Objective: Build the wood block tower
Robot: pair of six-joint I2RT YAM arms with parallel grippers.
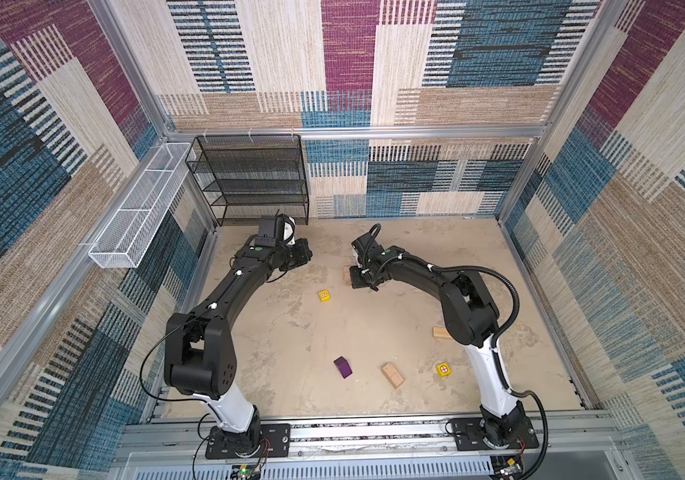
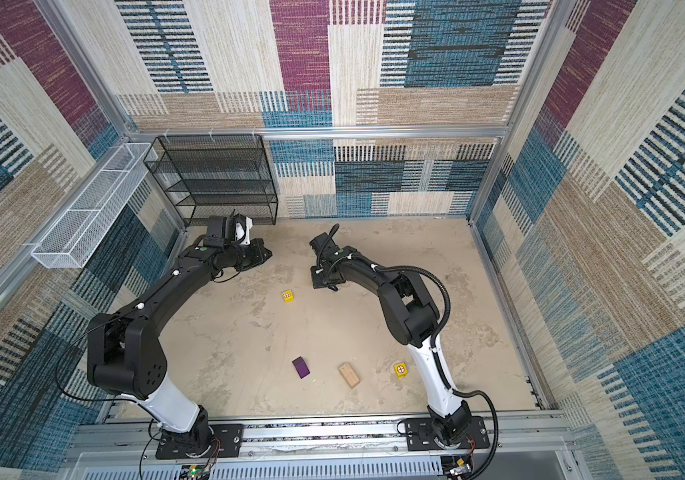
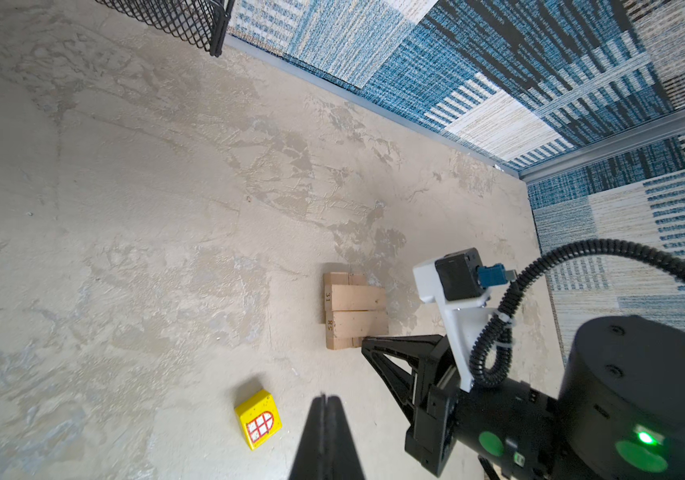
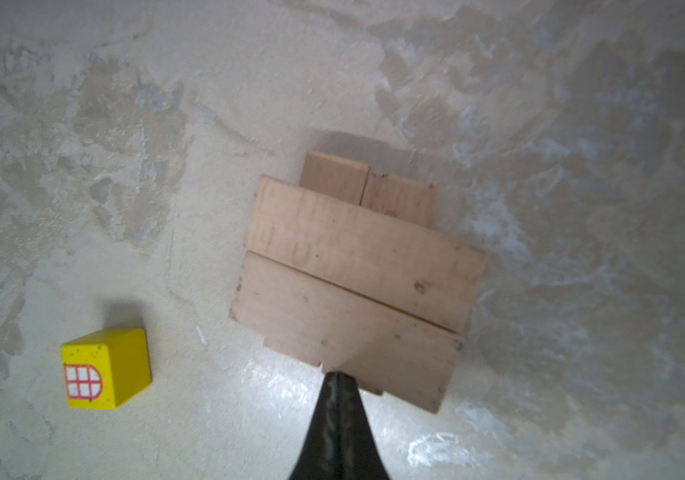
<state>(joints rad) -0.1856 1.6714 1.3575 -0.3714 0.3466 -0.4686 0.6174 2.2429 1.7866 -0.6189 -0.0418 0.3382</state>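
Robot lab cell: alu frame (image 1: 374, 132), carpet-tile walls (image 1: 477, 54), L arm (image 1: 224, 286), R arm (image 1: 469, 307) on base rail (image 1: 374, 434).

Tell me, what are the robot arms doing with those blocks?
They are building a block tower. So far it has two crossed layers of tan bricks. The right fingers are shut and empty, right at its edge. The left fingers are shut too, holding nothing. A yellow cube, a purple block and a loose brick wait on the table.
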